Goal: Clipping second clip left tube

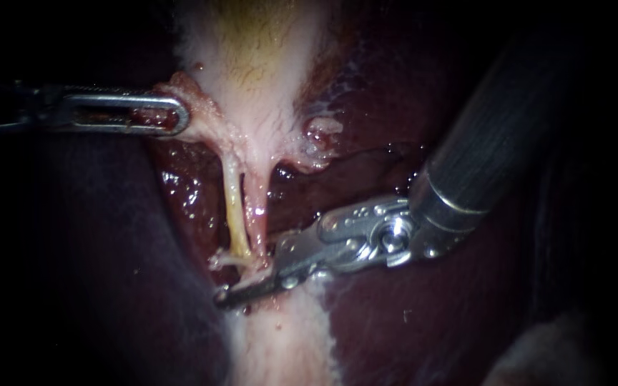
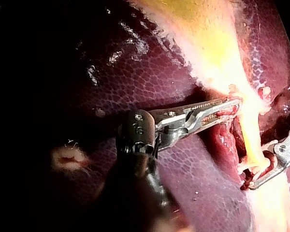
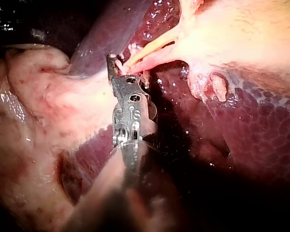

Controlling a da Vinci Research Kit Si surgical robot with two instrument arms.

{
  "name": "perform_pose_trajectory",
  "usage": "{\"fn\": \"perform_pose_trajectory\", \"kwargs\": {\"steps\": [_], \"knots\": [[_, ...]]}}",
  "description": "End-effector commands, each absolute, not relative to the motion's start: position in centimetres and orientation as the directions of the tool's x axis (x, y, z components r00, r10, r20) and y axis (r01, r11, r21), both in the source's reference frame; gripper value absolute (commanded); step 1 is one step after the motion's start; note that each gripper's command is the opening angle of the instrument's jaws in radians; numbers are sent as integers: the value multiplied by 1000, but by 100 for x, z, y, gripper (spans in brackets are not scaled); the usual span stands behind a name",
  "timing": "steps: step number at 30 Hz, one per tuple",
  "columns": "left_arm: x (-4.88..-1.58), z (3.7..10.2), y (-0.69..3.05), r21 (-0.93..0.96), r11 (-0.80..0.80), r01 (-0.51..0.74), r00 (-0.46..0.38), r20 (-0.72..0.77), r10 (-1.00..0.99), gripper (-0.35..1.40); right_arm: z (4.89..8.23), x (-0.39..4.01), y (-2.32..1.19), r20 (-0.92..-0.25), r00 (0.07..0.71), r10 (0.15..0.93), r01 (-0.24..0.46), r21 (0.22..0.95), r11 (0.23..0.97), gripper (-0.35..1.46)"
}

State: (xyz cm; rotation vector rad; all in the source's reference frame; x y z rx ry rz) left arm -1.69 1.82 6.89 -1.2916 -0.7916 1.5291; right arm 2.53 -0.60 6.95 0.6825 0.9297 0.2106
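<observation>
Two thin tubes run down from the pale gallbladder point(image 1: 259, 64): the yellowish left tube point(image 1: 234, 214) and the pink right tube point(image 1: 255, 204). My left instrument point(image 1: 169, 114) comes in from the left, its slotted jaws shut on a reddish fold at the gallbladder's neck, which looks pulled sideways. My right instrument point(image 1: 248, 279) reaches in from the upper right to the foot of the tubes. In the left wrist view its jaws point(image 2: 256, 174) stand open with the yellow tube point(image 2: 251, 130) between them. The right wrist view shows its tip point(image 3: 115, 65) against the tubes point(image 3: 150, 48).
Dark red liver point(image 1: 395, 322) lies on both sides of the tubes. A pale band of tissue point(image 1: 280, 343) runs below the right instrument's tip. A small pale nodule point(image 1: 320, 132) sits right of the gallbladder's neck. The right instrument's thick shaft point(image 1: 495, 129) crosses the upper right.
</observation>
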Motion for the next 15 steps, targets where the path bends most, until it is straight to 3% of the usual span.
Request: {"fn": "perform_pose_trajectory", "kwargs": {"steps": [1,15], "knots": [[-169,689,182,-906,-340,-251,8,-353,935,-35,695,253,-60,-667,595,448,117,624,773,34],[-168,689,182,-904,-346,-251,7,-359,933,-35,694,249,-58,-674,581,456,121,626,771,41]]}}
